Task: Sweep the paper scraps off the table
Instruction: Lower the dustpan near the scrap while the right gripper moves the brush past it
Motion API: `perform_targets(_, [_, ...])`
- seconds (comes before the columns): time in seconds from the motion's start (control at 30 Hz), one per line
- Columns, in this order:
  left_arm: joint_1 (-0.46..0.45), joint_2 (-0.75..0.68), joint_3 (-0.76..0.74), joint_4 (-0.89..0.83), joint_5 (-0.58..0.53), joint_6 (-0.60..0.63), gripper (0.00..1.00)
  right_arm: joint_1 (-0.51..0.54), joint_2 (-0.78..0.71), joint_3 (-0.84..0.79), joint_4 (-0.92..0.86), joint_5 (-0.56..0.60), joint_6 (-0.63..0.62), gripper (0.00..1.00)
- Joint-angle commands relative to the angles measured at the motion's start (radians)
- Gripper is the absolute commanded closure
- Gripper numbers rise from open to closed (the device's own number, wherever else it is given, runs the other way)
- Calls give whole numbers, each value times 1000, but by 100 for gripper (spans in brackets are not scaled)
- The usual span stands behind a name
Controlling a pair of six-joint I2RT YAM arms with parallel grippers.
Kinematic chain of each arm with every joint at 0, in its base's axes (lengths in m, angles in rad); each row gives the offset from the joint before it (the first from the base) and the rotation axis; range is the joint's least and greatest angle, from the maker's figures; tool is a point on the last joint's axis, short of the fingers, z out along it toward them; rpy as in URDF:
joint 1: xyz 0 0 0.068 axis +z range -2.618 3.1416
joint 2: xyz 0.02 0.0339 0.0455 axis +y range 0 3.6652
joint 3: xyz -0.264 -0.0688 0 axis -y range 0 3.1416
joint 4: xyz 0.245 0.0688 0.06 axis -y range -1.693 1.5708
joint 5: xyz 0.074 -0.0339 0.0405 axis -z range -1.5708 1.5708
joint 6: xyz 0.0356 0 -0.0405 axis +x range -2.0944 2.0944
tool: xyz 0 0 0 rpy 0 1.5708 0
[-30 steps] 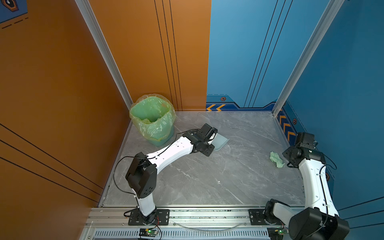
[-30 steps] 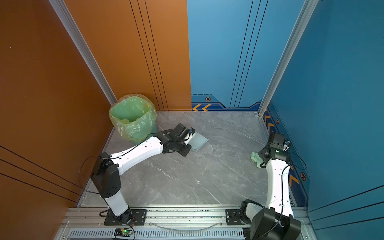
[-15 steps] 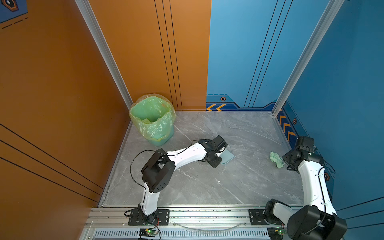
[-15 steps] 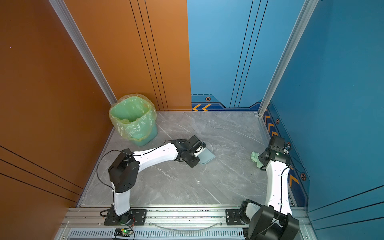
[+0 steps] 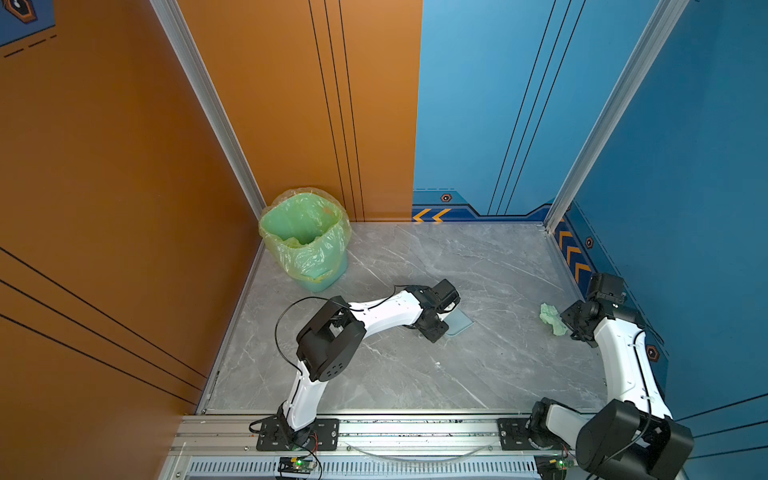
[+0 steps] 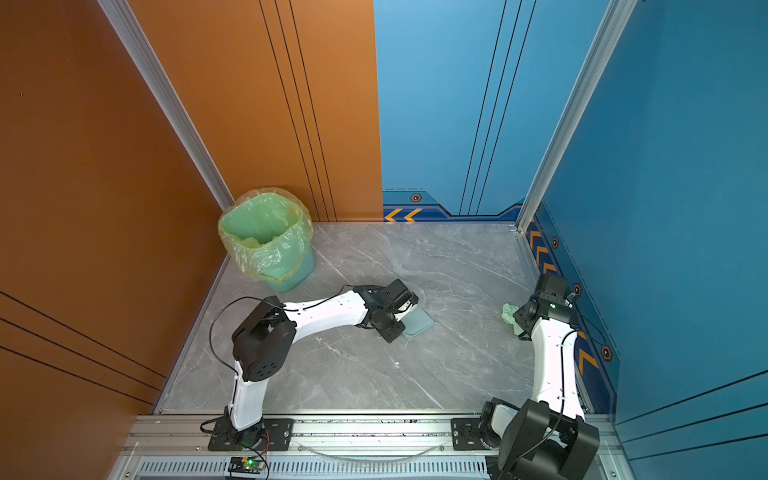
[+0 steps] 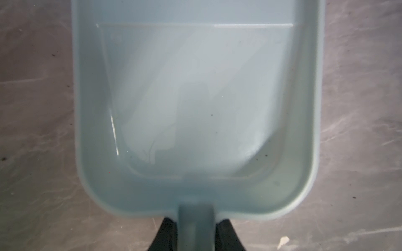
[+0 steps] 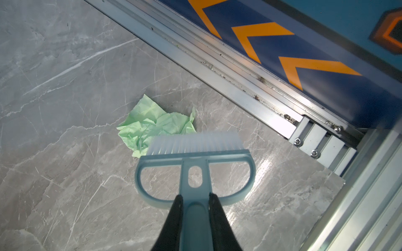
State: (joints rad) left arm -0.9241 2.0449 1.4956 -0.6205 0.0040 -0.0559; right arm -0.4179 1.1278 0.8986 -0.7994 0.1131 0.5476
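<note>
left hand (image 7: 196, 232): clamped on the dustpan (image 7: 195, 97) handle, a finger pressed to each side of it.
dustpan: pale blue-grey, nothing seen inside it, held low near the middle of the tabletop (image 5: 415, 374); whether it touches cannot be told.
right hand (image 8: 195, 202): closed tight around the brush (image 8: 195, 156) handle.
brush: blue-grey with white bristles, pointed down at the tabletop; the bristles are met by the edge of the paper scrap (image 8: 152, 123).
paper scrap: pale green and crumpled, found on the tabletop close to the right edge, about halfway along it, beside the aluminium rail (image 8: 228, 76).
bin (image 5: 328, 278): lined with a yellow-green bin bag (image 5: 291, 253), placed in the far left corner of the tabletop, well apart from the scrap.
</note>
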Motion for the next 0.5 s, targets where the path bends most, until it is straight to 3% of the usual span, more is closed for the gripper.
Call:
perform_targets(0.0, [-12,19,38,-65,-10,20,100,12,2,-22,22,-12,-8,100])
perform_targets(0.47, [-36,55,80,-125,-39,27,100,131,-14,-55,28,-38,24,100])
